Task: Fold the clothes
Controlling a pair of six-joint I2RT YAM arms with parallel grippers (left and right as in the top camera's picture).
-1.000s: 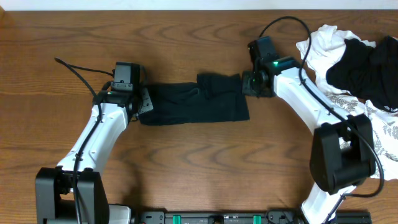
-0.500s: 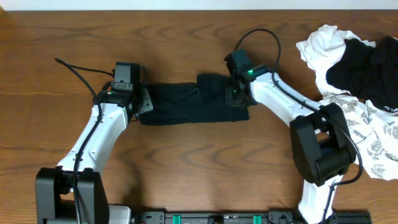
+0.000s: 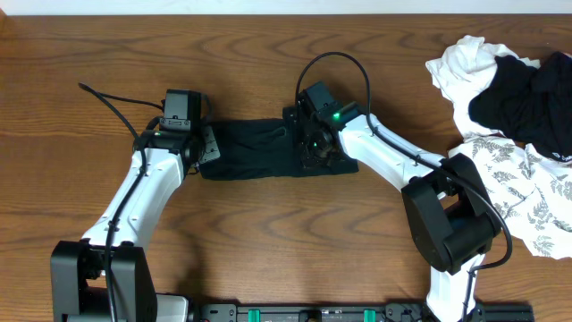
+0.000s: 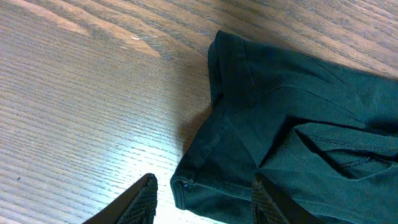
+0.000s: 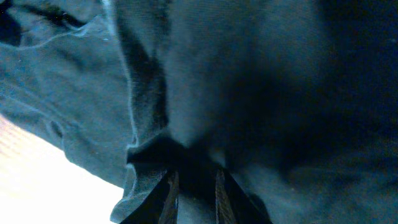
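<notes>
Fold in hand on the dark garment [image 3: 259,150], which is lying stretched across the middle of the tabletop [image 3: 268,241].
The right pincer [image 5: 193,186] is sitting over the garment's right part, fingers nearly together and seemingly pinching a ridge of cloth. The left pincer [image 4: 202,194] is hovering spread, straddling the left hem corner without gripping. The next move is probably calling for the pinched edge to be released over the body, with the left end anchored.
</notes>
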